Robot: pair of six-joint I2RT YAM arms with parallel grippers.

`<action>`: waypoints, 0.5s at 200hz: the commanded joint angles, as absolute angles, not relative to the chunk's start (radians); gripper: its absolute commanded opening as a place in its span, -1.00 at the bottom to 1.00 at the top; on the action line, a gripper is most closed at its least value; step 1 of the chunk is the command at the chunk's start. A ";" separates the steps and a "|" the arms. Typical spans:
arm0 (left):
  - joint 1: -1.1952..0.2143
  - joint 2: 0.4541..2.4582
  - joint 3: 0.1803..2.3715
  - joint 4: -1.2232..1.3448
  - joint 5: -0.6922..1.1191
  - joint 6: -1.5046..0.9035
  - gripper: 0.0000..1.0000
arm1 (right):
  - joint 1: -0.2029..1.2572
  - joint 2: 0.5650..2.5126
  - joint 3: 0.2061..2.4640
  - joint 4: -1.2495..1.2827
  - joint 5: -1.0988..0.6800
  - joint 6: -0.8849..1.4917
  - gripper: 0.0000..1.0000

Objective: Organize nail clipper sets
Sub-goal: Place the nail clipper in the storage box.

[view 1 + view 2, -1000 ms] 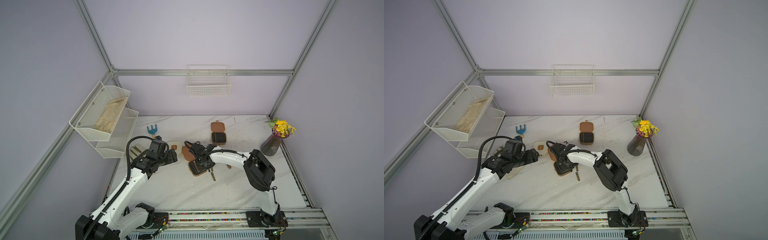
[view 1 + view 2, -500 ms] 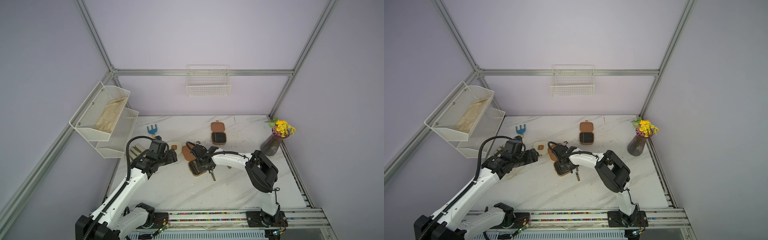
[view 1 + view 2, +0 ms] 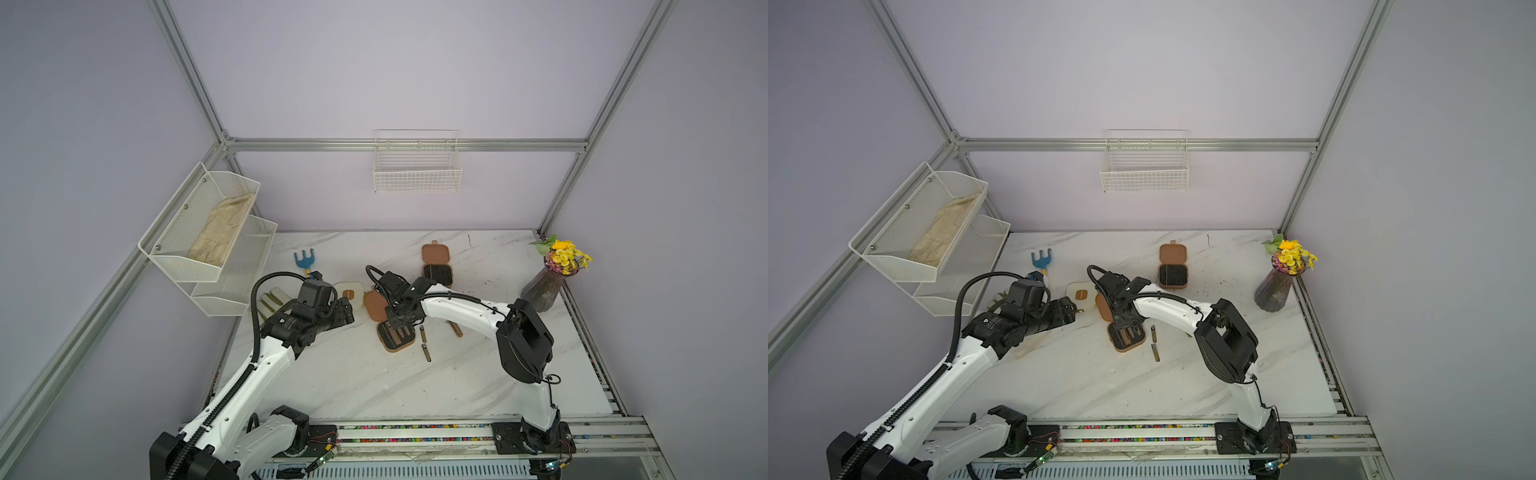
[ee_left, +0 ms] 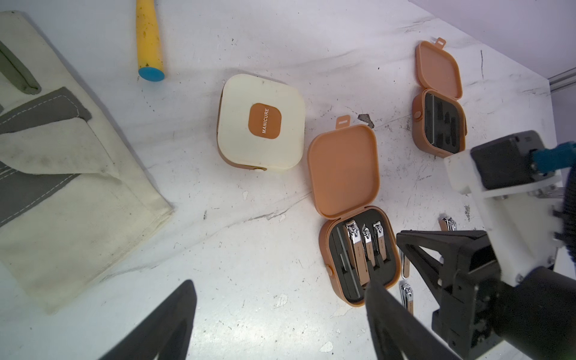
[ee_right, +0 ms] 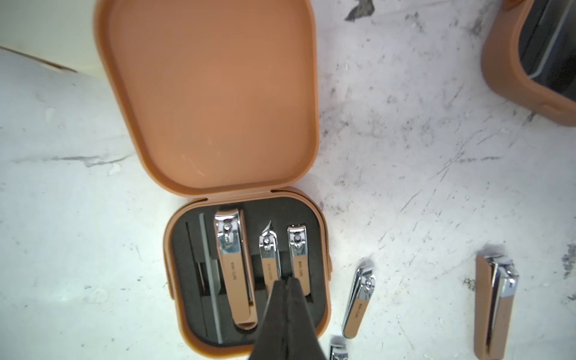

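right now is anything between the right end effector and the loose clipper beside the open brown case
The right end effector, shut, is over the tray of the open brown case; the nearest loose clipper lies outside it on bare table, so only the case's rim stands between.

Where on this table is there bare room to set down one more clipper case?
The widest bare patch of the table lies in front, between the near open brown case and the front rail. A smaller one lies between the far brown case and the vase. Around the cream case and loose clippers it is crowded.
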State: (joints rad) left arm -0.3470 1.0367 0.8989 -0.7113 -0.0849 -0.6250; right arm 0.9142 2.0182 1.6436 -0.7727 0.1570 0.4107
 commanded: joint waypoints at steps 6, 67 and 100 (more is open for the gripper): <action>-0.337 1.041 0.879 -0.644 -0.103 -0.605 0.68 | 0.908 1.993 1.648 -0.817 0.148 0.408 -0.88; -0.283 1.401 1.130 -0.526 0.138 -0.556 0.80 | 0.909 1.810 1.407 -0.696 0.071 0.569 -0.12; -0.238 1.682 1.357 -0.566 0.347 -0.494 0.84 | 0.908 1.632 1.149 -0.452 -0.026 0.769 0.15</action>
